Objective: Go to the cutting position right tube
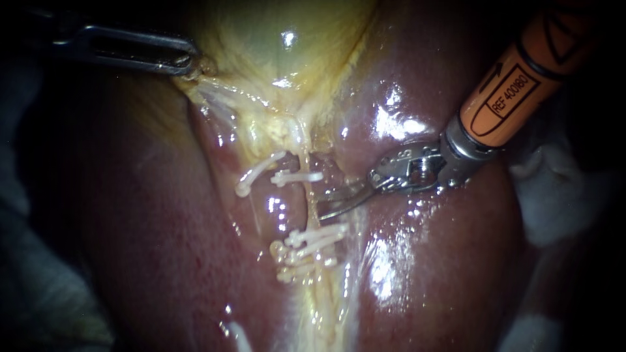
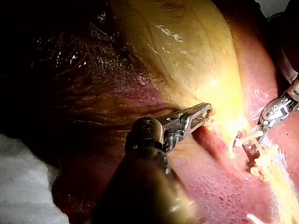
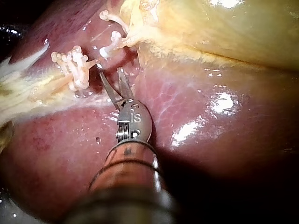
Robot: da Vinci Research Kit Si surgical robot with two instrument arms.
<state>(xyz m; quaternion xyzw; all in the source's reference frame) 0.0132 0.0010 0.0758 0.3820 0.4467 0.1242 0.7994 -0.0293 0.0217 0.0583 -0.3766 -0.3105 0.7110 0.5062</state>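
Note:
The yellow gallbladder (image 1: 280,45) lies on the dark red liver (image 1: 424,261). My left instrument (image 1: 188,63) is shut on the gallbladder's edge; the left wrist view shows the same grip (image 2: 205,113). A pale tube (image 1: 306,203) runs down from the gallbladder, with white clips above (image 1: 297,176) and several below (image 1: 308,244). My right instrument (image 1: 321,206), orange-shafted with two thin blades, stands open with its tips just right of the tube, between the clip groups. In the right wrist view its blades (image 3: 110,71) gape beside the lower clips (image 3: 72,65); nothing is held.
Another white clip (image 1: 259,171) sits on a second strand to the left of the tube. White gauze (image 1: 561,195) lies at the right edge of the liver, and pale cloth (image 2: 23,186) shows beside the left instrument's shaft.

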